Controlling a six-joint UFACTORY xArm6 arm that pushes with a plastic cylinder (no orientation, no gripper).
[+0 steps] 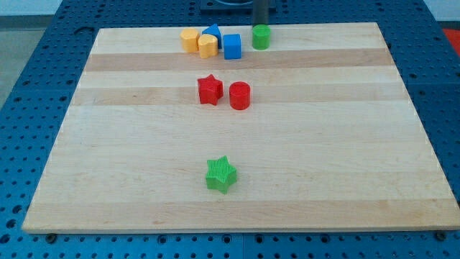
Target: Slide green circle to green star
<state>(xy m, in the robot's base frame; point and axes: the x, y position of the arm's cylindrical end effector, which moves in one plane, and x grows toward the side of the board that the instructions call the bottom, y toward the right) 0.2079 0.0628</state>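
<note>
The green circle stands near the view's top edge of the wooden board, right of centre. The green star lies far below it, toward the view's bottom, slightly left of the circle's column. My rod comes down at the view's top, and my tip sits directly behind the green circle, touching or nearly touching its top side. The tip's very end is partly hidden by the circle.
A red star and a red circle lie between the green circle and the green star. A yellow hexagon, a yellow block, a blue triangle and a blue cube cluster left of the green circle. The board rests on a blue perforated table.
</note>
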